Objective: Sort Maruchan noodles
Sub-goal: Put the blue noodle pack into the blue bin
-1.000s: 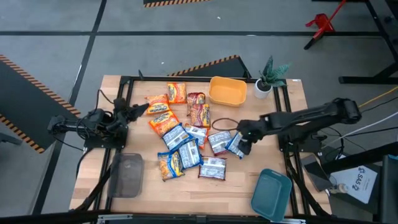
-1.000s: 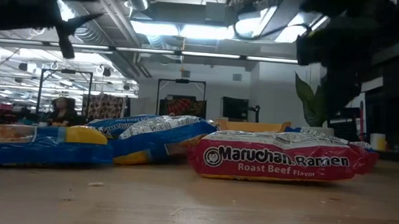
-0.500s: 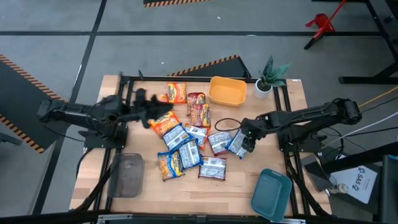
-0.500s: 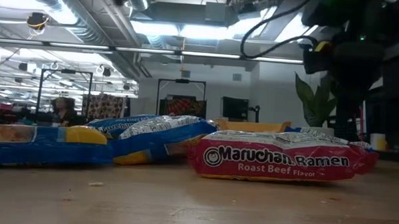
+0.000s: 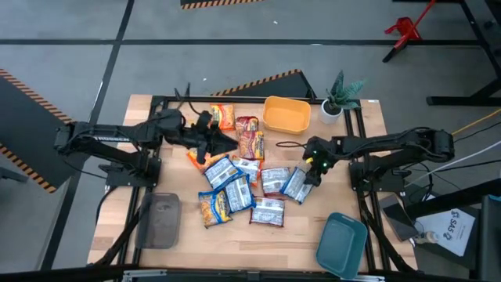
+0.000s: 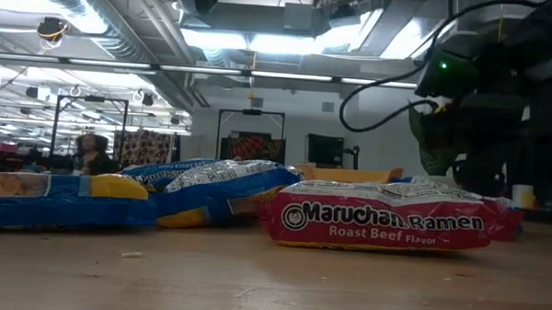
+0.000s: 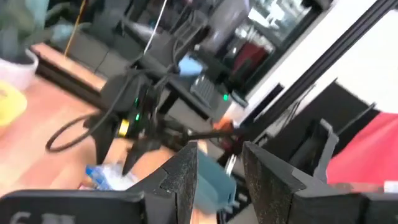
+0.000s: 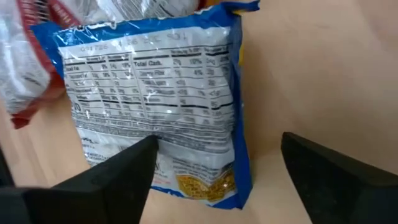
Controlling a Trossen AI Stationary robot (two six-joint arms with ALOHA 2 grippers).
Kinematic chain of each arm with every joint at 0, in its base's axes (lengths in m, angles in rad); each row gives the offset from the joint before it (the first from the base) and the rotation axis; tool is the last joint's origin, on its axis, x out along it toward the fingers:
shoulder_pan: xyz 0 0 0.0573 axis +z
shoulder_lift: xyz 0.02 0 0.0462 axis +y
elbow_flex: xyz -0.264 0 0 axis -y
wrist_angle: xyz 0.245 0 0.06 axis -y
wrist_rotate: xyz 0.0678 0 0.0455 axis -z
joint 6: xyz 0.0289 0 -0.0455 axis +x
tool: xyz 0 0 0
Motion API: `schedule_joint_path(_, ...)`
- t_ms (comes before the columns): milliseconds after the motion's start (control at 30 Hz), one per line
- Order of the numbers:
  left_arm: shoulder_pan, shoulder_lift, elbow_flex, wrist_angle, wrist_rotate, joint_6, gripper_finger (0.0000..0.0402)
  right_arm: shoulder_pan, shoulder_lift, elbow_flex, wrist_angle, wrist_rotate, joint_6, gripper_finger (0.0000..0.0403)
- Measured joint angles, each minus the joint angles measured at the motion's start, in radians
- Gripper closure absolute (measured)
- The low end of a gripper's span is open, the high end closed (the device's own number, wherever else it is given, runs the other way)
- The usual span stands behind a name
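Over a dozen noodle packets [image 5: 235,176] lie scattered mid-table, orange ones toward the far left of the heap, red-and-white in the middle, blue-and-white toward the near side and right. Left gripper [image 5: 210,135] reaches in from the left and hangs over the orange packets [image 5: 205,153] at the far-left edge of the heap; its wrist view shows the two fingers [image 7: 186,177] parted a little with nothing between them, looking across at the other arm. Grey tray [image 5: 159,221] sits at the near left, yellow bowl [image 5: 286,114] at the far middle. Right gripper [image 5: 313,168] hovers just right of the blue-and-white packet [image 5: 296,185] at the heap's right edge, fingers [image 8: 115,177] spread wide and empty. In its wrist view that packet [image 8: 158,102] lies label-side down mostly left of the gap, partly behind the left finger, only its right edge and lower right corner between the tips. Right arm is the nearer one to it; likely next step is dropping onto that packet. Teal tray [image 5: 341,244] waits at the near right.
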Motion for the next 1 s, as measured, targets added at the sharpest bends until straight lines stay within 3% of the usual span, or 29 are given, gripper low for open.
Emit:
schedule_joint_path(167,0.001,0.023,0.0,-0.078,-0.002,0.027,0.0278,-0.001,0.002,-0.021,0.049,-0.026,-0.024,0.0062)
schedule_joint_path(467,0.002,0.075,0.0,-0.097,0.011,0.042,0.0278,-0.001,0.065,-0.022,0.196,-0.102,-0.062,0.0122)
schedule_joint_path(733,0.002,0.084,0.0,-0.103,-0.01,0.05,0.0278,0.012,0.163,-0.019,0.236,-0.227,-0.088,0.0226)
schedule_joint_path(1000,0.002,0.083,0.0,-0.102,-0.022,0.049,0.0278,0.013,0.169,0.019,0.209,-0.227,-0.088,0.0309)
